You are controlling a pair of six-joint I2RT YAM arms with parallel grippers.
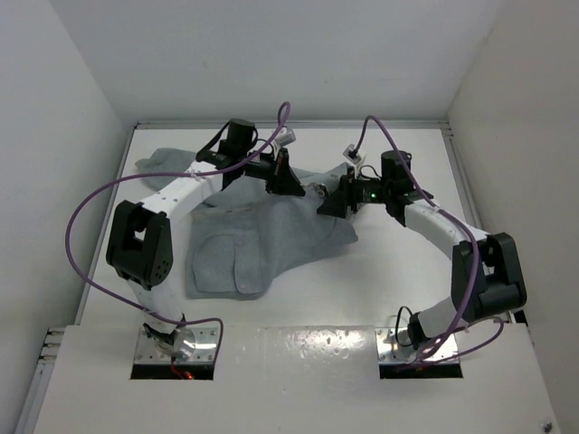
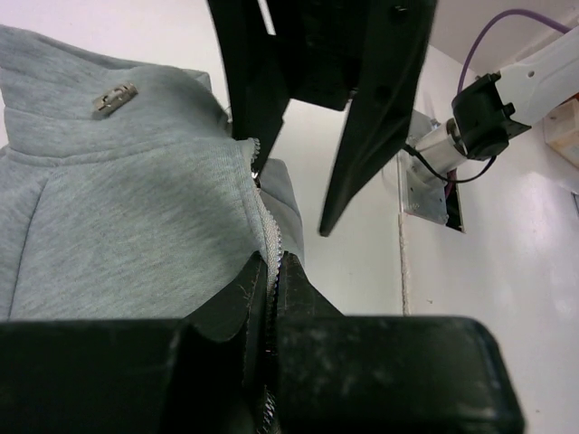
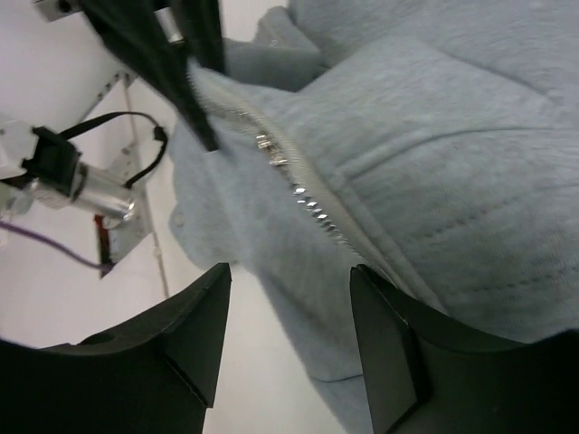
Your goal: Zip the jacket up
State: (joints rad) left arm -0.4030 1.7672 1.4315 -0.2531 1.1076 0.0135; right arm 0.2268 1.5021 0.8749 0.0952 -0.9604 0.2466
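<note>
Left end effector [image 2: 271, 267] tight on jacket [image 2: 118, 217] zipper [image 2: 265, 226]; right end effector [image 3: 289, 276] spread, empty

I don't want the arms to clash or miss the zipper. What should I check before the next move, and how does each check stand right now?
1. Left gripper shut on the jacket's zipper edge: ok.
2. Right gripper open with nothing in it: ok.
3. Zipper in plain sight of the right wrist camera: ok.
4. Zipper pull located: cannot tell, no view shows it clearly.
5. Room between the two grippers: cannot tell, they sit very close in the top view.
6. Jacket lying smooth on the table: not ok, it is rumpled.
</note>
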